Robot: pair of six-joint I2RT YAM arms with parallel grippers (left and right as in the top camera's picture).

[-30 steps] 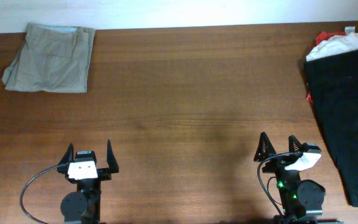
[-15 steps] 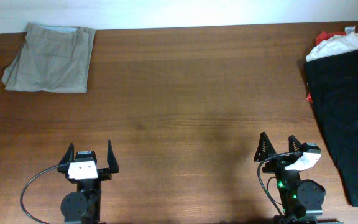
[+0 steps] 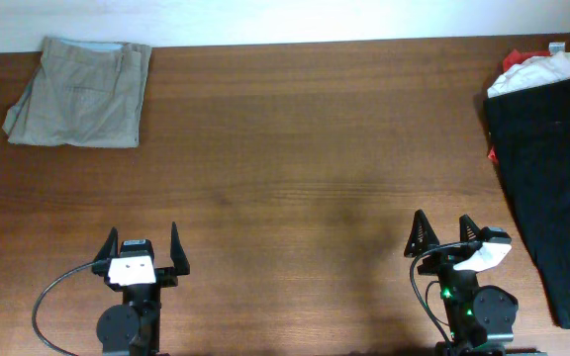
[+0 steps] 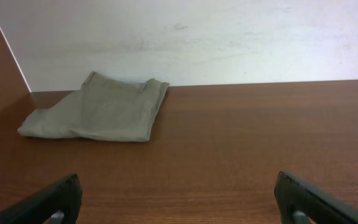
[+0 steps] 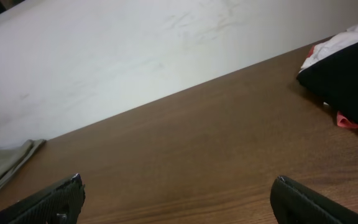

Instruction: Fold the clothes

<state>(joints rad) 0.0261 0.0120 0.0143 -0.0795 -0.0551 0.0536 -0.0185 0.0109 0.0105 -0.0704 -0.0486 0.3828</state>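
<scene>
Folded khaki trousers [image 3: 79, 91] lie at the far left corner of the table; they also show in the left wrist view [image 4: 98, 115] and at the left edge of the right wrist view [image 5: 2, 168]. A pile of clothes lies at the right edge: a black garment [image 3: 550, 173] on top, with white cloth [image 3: 547, 69] and a bit of red under it. The black garment also shows in the right wrist view [image 5: 353, 78]. My left gripper [image 3: 143, 242] is open and empty near the front edge. My right gripper [image 3: 443, 230] is open and empty near the front, left of the black garment.
The brown wooden table [image 3: 295, 168] spans the view, with a white wall [image 4: 197, 37] behind its far edge. The black garment hangs toward the table's front right corner.
</scene>
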